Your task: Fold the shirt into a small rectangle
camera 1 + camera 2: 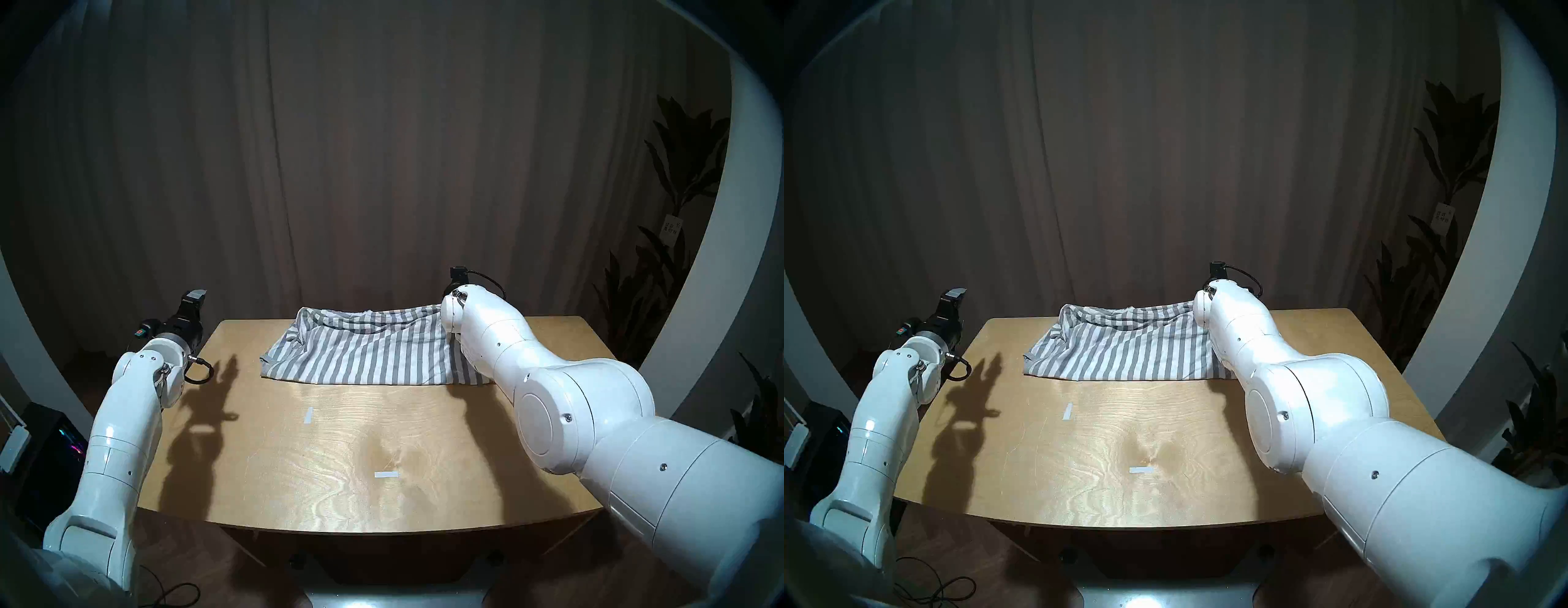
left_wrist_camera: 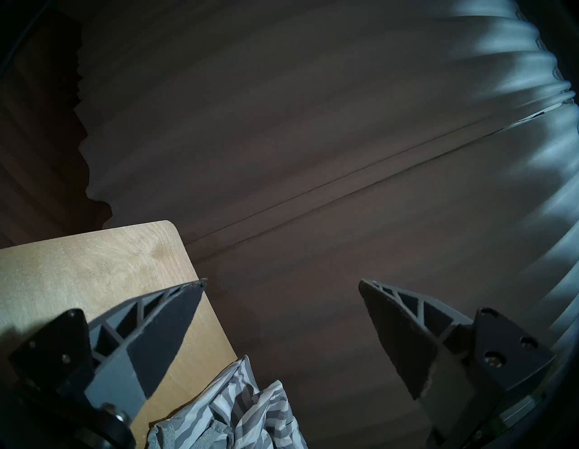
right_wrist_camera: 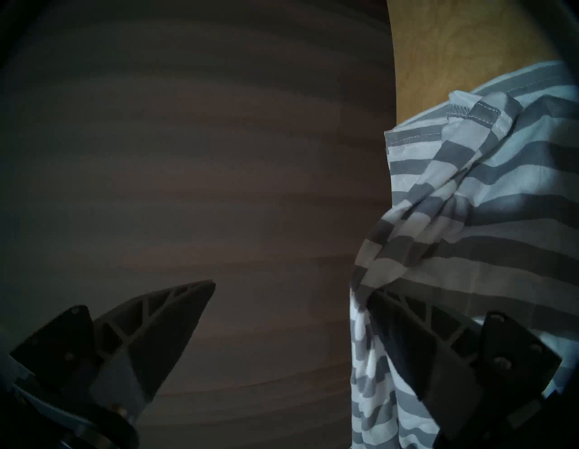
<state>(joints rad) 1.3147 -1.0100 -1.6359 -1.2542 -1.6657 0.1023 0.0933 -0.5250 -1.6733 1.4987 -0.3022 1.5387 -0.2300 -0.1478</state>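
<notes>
The grey and white striped shirt lies partly folded along the far edge of the wooden table. Some of its cloth bunches at the far side. My left gripper hovers open beyond the table's far left corner, and in its wrist view the left gripper holds nothing. My right arm reaches over the shirt's far right corner, and its wrist hides the gripper in the head views. In the right wrist view the right gripper is open past the table's edge. Shirt cloth lies behind one finger.
Two short strips of white tape mark the tabletop nearer me. A dark curtain hangs close behind the table. A tall plant stands at the right, and a black box sits on the floor at the left.
</notes>
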